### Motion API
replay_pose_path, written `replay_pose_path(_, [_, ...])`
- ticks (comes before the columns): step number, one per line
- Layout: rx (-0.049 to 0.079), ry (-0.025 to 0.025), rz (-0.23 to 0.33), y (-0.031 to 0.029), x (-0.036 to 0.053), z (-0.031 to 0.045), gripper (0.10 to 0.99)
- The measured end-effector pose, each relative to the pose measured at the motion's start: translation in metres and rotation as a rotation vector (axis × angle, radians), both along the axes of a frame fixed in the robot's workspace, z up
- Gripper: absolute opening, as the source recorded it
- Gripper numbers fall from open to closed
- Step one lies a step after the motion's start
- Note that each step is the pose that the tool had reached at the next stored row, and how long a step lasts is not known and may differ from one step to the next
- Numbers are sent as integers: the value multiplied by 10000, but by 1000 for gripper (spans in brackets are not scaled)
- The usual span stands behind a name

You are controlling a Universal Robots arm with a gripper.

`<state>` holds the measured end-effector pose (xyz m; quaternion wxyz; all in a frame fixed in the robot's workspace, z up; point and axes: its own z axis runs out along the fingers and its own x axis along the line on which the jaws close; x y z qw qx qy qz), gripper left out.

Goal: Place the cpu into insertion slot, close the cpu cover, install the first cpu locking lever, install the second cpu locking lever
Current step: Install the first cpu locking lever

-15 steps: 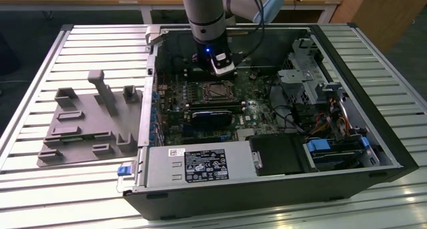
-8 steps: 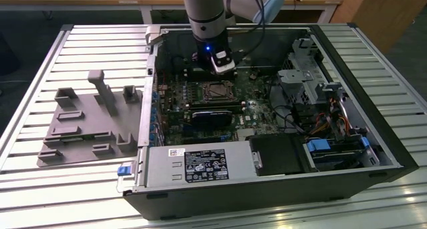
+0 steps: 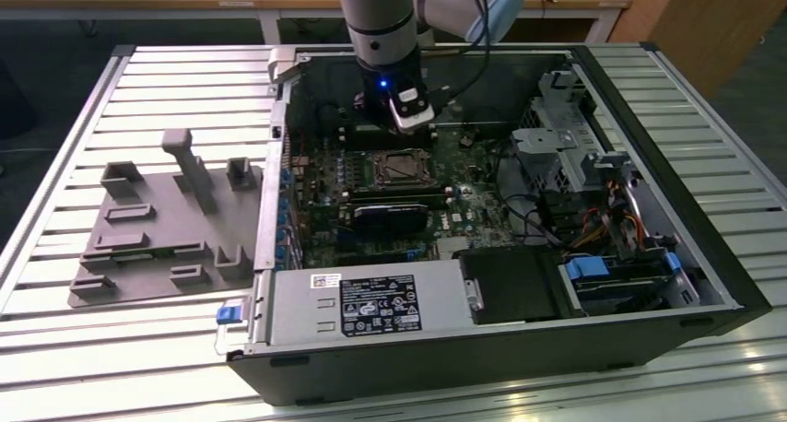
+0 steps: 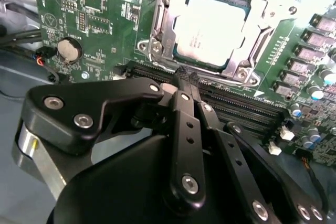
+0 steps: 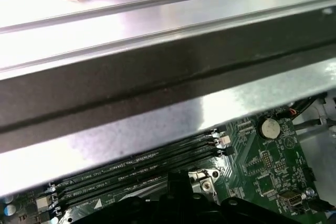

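The cpu, a silver-grey square, lies in the socket on the green motherboard. The cpu cover, a silvery frame, lies flat around it. In the second wrist view my gripper has its black fingers together, with their tips over the memory slots just beside the socket's edge and nothing seen between them. In the exterior view the gripper hangs inside the open computer case, just behind the socket. The first wrist view shows a corner of the socket frame near the gripper's black body.
The case's walls surround the board. A black heatsink-like block and memory slots lie by the socket, with cables and drive bays at the exterior view's right. A grey fixture plate rests on the slatted table.
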<state>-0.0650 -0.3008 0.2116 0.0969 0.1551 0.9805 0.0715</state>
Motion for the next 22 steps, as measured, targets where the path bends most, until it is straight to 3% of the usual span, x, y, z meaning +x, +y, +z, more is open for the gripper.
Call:
replay_pose_path(4, [-184,0,-5,-3,0,0,102])
replay_pose_path(8, [-226,0,-7,-9,0,0,102])
replay_pose_path(9, [-229,27,-7,-17,0,-2,102])
replay_pose_path(10, [-228,104,-7,-29,4,-5,102])
replay_pose_path(16, [-231,688,-8,-105,24,-18,102])
replay_pose_path(18, [-247,766,-12,-126,27,-18,102])
replay_pose_path(22, [-265,780,-24,-179,28,-19,102])
